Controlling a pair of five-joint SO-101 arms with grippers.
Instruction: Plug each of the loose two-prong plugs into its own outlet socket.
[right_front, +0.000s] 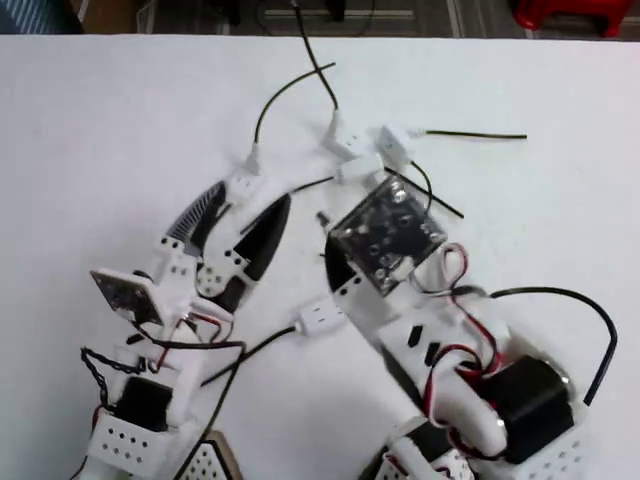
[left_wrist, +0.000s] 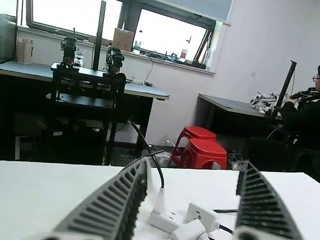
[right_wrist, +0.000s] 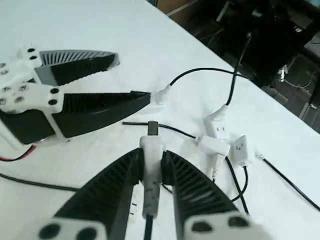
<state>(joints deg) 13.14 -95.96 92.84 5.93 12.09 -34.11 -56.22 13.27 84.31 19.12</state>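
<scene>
White table (right_front: 100, 120) is taking up the whole work area. Two red stools (left_wrist: 199, 146) are standing on the floor past its far edge, between a dark desk (left_wrist: 140, 90) and a second desk (left_wrist: 227, 104). Cardboard box (left_wrist: 123, 39) is sitting at the window.

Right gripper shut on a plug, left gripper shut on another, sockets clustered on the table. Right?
No: the left gripper is open and holds nothing, per the right wrist view. The right gripper is shut on a plug; the sockets are clustered on the table.

A white table (right_front: 90, 120) bears clustered outlet sockets (right_front: 362, 152), a white connector (right_front: 320, 317) and black cables (right_front: 475, 134).
</scene>
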